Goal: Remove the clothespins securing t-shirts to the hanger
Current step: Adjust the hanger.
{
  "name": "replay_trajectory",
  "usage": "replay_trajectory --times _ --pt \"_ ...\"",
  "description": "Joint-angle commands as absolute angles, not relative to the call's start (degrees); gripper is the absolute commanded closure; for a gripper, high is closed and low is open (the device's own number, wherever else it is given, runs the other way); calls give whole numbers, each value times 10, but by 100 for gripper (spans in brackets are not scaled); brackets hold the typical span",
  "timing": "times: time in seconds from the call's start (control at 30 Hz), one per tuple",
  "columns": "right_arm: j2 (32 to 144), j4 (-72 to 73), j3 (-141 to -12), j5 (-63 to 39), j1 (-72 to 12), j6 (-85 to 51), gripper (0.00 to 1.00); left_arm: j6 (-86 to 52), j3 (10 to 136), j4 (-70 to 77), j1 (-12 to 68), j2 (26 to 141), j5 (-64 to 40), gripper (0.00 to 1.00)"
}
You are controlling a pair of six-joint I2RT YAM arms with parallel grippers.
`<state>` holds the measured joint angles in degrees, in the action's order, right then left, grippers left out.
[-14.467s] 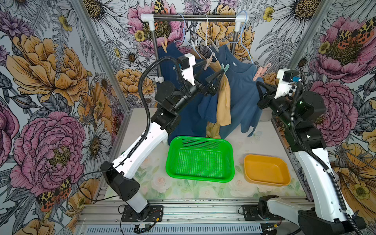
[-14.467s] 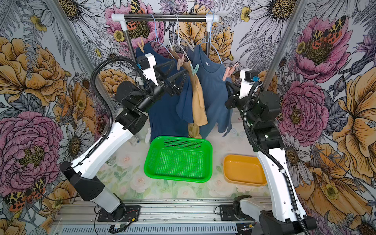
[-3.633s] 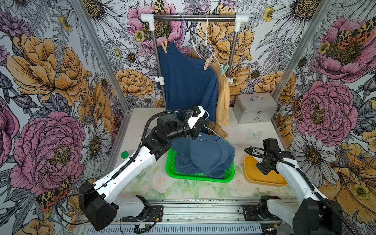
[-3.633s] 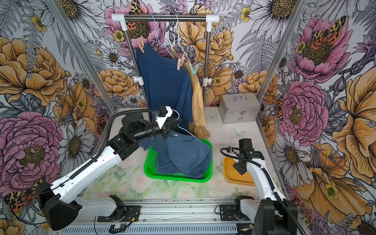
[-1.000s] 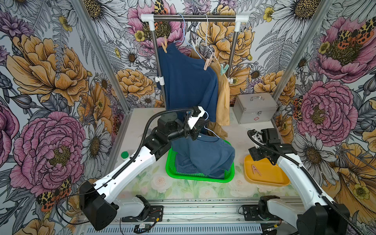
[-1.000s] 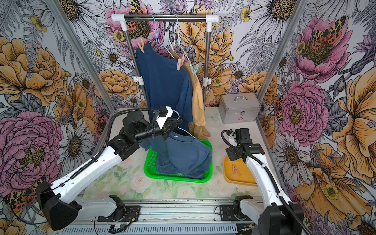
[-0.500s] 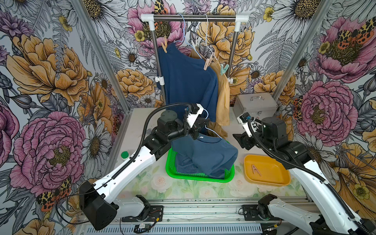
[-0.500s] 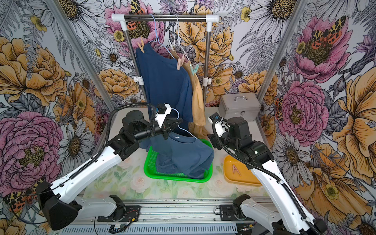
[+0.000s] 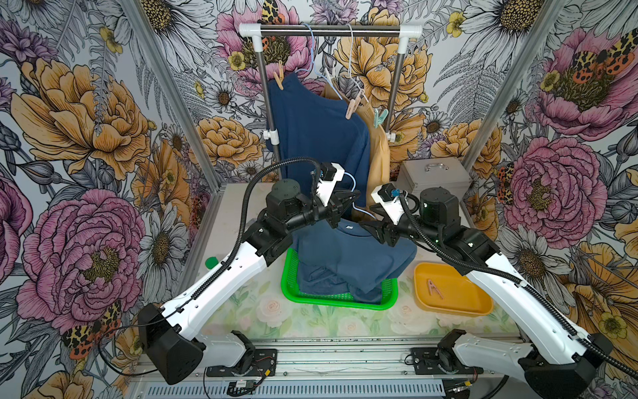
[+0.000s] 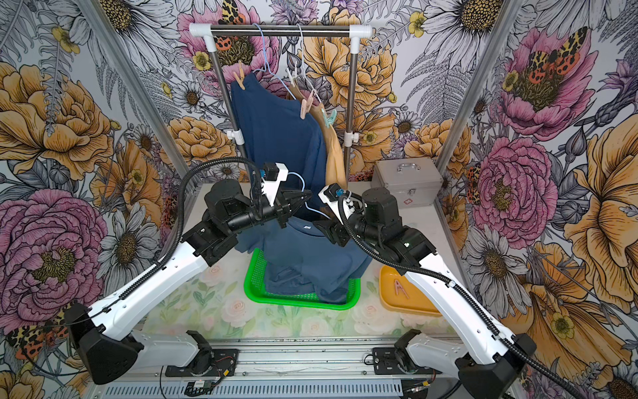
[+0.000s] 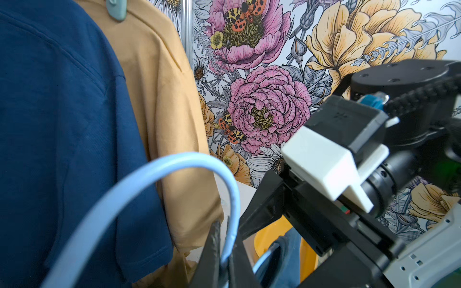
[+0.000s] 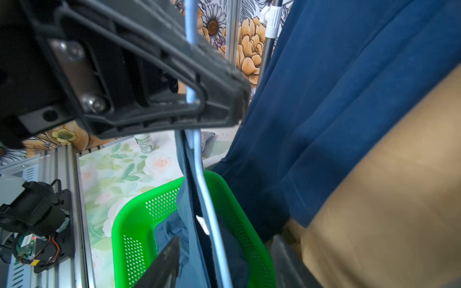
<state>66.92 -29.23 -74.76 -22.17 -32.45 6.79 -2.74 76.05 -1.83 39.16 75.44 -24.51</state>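
Observation:
My left gripper (image 9: 348,203) (image 10: 305,198) is shut on the wire hook of a light blue hanger (image 9: 353,180) (image 11: 225,249). The hanger carries a navy t-shirt (image 9: 355,255) that sags into the green basket (image 9: 333,300). My right gripper (image 9: 370,228) (image 12: 224,269) stands open at this shirt's collar, with the hanger wire (image 12: 208,199) and cloth between its spread fingers (image 12: 163,261). On the rack hang a second navy t-shirt (image 9: 317,138) and a tan one (image 9: 378,155), with peach (image 9: 279,78), pink (image 9: 352,107) and mint (image 9: 379,117) clothespins. One clothespin (image 9: 433,287) lies in the orange tray (image 9: 459,304).
A silver case (image 9: 433,176) stands at the back right behind my right arm. The rack's bar (image 9: 331,30) and two posts rise at the back. A small white bottle with a green cap stands at the table's left edge.
My right arm has swung up and left from the orange tray to the held shirt's collar, its fingers narrowing a little. The left gripper has raised the hanger slightly.

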Motion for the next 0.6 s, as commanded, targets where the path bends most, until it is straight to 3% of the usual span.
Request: replay_trajectory --times 0.0,0.27,0.57 --pt "689 -214 -763 -293 -328 43 45 -45 777 6 396 755 -258 100" --pt "735 -163 -787 -349 -328 18 61 -50 777 5 395 755 -258 100" --pt "756 -130 -797 -377 -326 -1 73 -54 775 9 393 757 -263 100"
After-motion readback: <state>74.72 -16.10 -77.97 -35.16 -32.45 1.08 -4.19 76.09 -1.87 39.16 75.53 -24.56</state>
